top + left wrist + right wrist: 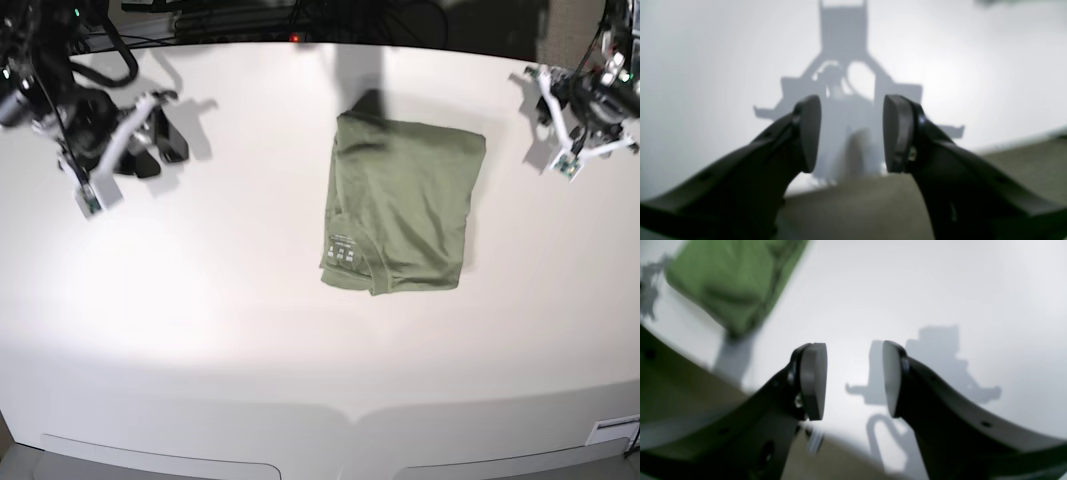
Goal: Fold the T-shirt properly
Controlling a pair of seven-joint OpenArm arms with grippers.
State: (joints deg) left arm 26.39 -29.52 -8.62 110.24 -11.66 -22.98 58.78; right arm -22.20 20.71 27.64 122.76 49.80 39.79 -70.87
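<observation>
White table (200, 330) around folded T-shirt (405, 205), both hands well apart.

T-shirt (405, 205): plain olive green, no pattern
neck label (343, 250): white print
table (230, 300): plain white
left gripper (851, 133): black fingers, dark grey pads
right gripper (853, 380): black fingers, grey pads

A white tabletop (200, 300) carries one folded olive-green T-shirt (405, 205), lying flat near its middle.
</observation>
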